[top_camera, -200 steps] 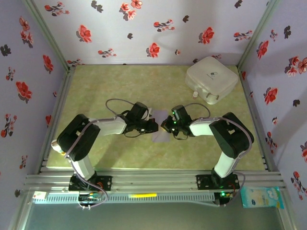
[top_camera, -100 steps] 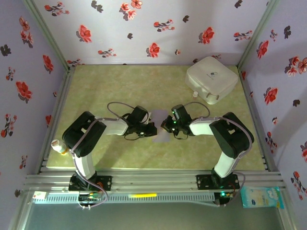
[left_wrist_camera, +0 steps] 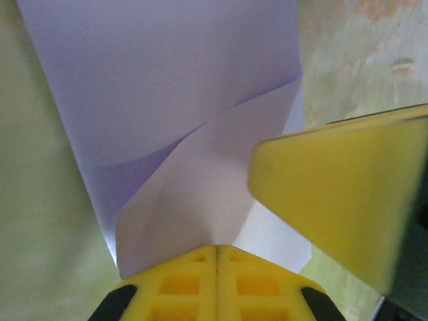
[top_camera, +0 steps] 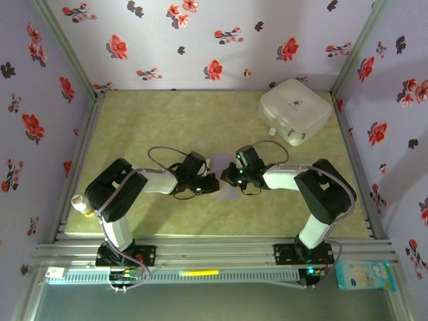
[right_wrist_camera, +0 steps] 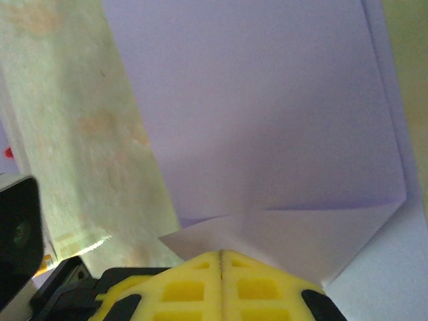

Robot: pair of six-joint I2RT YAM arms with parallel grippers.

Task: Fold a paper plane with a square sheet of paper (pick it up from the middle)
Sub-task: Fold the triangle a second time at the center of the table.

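The square sheet of paper [top_camera: 223,164] lies flat on the green table between the two arms, pale lavender, with a corner flap folded over. In the left wrist view the flap [left_wrist_camera: 200,194] is a lighter triangle over the sheet [left_wrist_camera: 160,73]. My left gripper [left_wrist_camera: 217,249] is shut, its yellow tips touching the flap's near edge. My right gripper [right_wrist_camera: 221,254] is shut too, its tips on the folded flap [right_wrist_camera: 294,234] of the sheet [right_wrist_camera: 261,114]. From above, the left gripper [top_camera: 212,183] and right gripper [top_camera: 231,178] nearly meet over the paper. The right gripper's yellow finger [left_wrist_camera: 341,194] shows in the left wrist view.
A white rounded box [top_camera: 295,110] stands at the back right, with a small white item [top_camera: 272,132] beside it. Flowered walls close in the table on three sides. A metal rail [top_camera: 214,253] runs along the near edge.
The left gripper has crept a little nearer along the paper, its arm bending in. The right gripper edged slightly left. Both stayed shut.
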